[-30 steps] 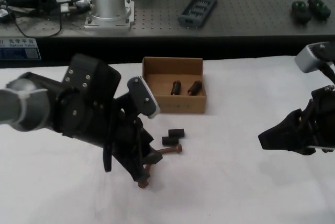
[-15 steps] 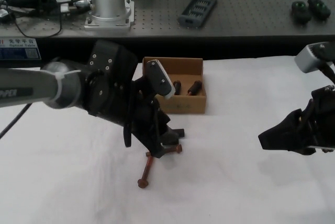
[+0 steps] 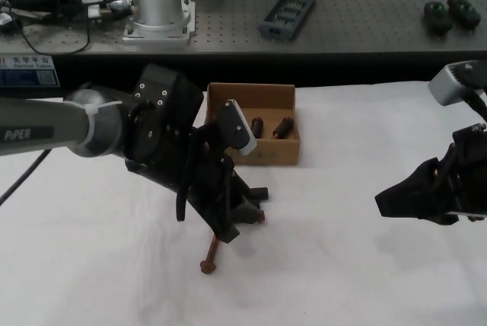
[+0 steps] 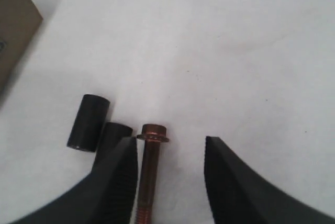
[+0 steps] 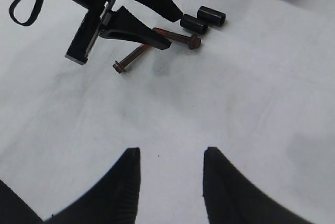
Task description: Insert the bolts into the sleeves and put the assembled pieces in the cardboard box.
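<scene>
My left gripper (image 4: 170,143) is open and low over the white cloth, its fingers on either side of a copper bolt (image 4: 150,166) without closing on it. Two black sleeves (image 4: 89,122) (image 4: 115,133) lie side by side just beyond the bolt's head. In the high view the left gripper (image 3: 236,223) is in front of the cardboard box (image 3: 255,155), which holds two dark assembled pieces (image 3: 256,126). A second bolt (image 3: 211,254) lies nearer the front. My right gripper (image 5: 171,153) hangs open and empty over bare cloth at the right (image 3: 384,206).
Behind the cloth is a perforated metal bench with a silver post base (image 3: 156,14), cables, a dark blue rack (image 3: 288,10) and two green-black parts (image 3: 450,14). White cloth stretches between the two arms.
The left arm swung from the front bolt toward the box and now straddles the bolt beside the sleeves. The front bolt is uncovered. The right arm has not moved.
</scene>
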`<state>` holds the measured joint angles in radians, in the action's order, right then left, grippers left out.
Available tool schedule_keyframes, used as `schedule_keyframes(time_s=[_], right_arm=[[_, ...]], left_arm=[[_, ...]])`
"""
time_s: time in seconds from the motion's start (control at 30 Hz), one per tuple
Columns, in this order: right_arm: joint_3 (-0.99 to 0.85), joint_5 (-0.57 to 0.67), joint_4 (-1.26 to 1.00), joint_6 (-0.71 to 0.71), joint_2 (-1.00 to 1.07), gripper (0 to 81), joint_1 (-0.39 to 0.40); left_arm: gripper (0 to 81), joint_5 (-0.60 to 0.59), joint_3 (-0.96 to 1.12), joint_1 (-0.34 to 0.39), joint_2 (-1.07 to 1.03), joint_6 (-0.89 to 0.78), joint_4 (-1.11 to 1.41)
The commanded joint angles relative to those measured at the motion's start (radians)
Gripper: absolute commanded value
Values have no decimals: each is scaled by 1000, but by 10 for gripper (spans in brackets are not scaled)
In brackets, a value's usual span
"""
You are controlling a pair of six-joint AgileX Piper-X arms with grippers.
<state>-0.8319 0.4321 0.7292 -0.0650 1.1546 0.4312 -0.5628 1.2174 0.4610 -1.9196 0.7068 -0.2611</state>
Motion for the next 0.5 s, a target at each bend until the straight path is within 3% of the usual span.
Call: schedule_keyframes(time_s=[0.0,0.47], right_arm=[[1,11,-11,-3,-4,301,1],[1,11,-11,-3,-4,301,1]], left_arm=[[303,-12,15,5,-14,12,-6],[303,3,16,5,-71,12,6]])
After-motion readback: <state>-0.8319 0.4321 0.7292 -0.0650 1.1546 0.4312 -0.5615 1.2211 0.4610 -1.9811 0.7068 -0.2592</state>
